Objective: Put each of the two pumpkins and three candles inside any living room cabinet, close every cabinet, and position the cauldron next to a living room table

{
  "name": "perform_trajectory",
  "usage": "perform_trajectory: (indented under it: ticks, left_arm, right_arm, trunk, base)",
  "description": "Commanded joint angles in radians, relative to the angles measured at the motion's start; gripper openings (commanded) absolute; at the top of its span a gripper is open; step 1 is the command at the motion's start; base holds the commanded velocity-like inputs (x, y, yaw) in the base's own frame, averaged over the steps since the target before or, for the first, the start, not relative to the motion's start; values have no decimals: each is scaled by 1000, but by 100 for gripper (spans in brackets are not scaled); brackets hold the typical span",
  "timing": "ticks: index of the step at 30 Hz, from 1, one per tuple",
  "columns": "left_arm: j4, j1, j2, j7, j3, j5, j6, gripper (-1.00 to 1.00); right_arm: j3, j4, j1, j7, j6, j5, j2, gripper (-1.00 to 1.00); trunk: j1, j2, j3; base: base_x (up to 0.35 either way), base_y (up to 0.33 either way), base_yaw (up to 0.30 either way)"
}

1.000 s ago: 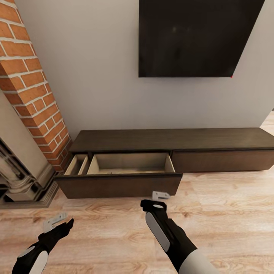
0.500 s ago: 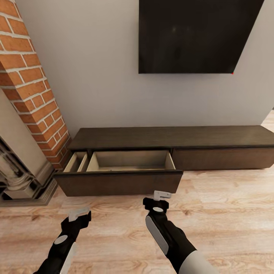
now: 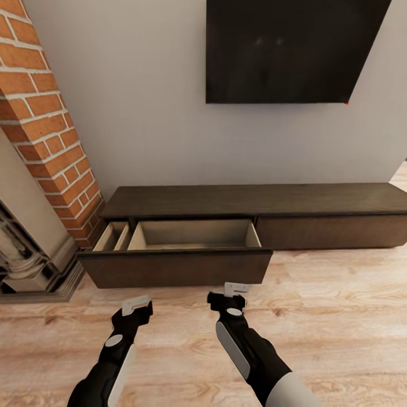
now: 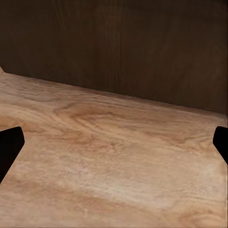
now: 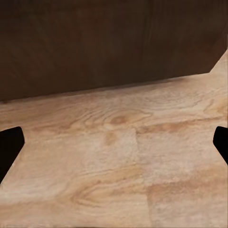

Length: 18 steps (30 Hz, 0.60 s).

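A: Head view first. Where does the cabinet [image 3: 316, 200] sit?

B: It runs along the foot of the grey wall [image 3: 141, 113], from about 9 o'clock of the picture's centre out to 3 o'clock. Its left drawer [image 3: 175, 268] is pulled out toward the robot, and the pale beige inside [image 3: 192, 232] shows nothing that can be made out. A narrow side compartment [image 3: 112, 236] lies at the drawer's 9 o'clock end. The right-hand front [image 3: 330, 232] is flush and closed.

A: And the two tools?

B: Both hover over the wooden floor [image 3: 339, 316], just short of the drawer front. The left tool [image 3: 137, 304] is at roughly 7 o'clock from the picture's centre, the right tool [image 3: 235, 289] near 6 o'clock, a little closer to the drawer. Neither touches the front.

A: Are the jaws apart?

B: Yes, on both. In the left wrist view the left tool's fingertips [image 4: 9, 147] stand at opposite edges with bare floor [image 4: 114, 161] between them and the dark drawer front [image 4: 118, 47] beyond. The right wrist view is the same: fingertips [image 5: 9, 147] wide apart, nothing held, floor [image 5: 118, 161] and dark wood [image 5: 95, 42] ahead.

A: Anything else in the room?

B: A black wall-mounted screen [image 3: 288, 48] hangs at 12 o'clock above the cabinet, a brick column [image 3: 45, 118] rises at 10 o'clock, and a carved stone surround [image 3: 28, 254] stands at 8 o'clock.
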Motion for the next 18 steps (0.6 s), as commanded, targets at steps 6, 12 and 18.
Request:
perform_trajectory:
  ticks: [6,12,18]
  left_arm:
    - [21,-13,-20,2,-3,9,-2,100]
    - [28,-16,-24,-2,-37,9,-4,100]
    - [28,-16,-23,-4,-82,9,-4,100]
  right_arm:
    - [11,0,-1,69,-1,-1,0,100]
    - [11,0,0,75,-4,-1,0,100]
    - [8,13,5,78,-92,-5,0,100]
  trunk:
    - [23,-43,-20]
    - [46,-85,-39]
    - [69,-127,-57]
  base:
    - [0,0,0]
    - [0,0,0]
    - [0,0,0]
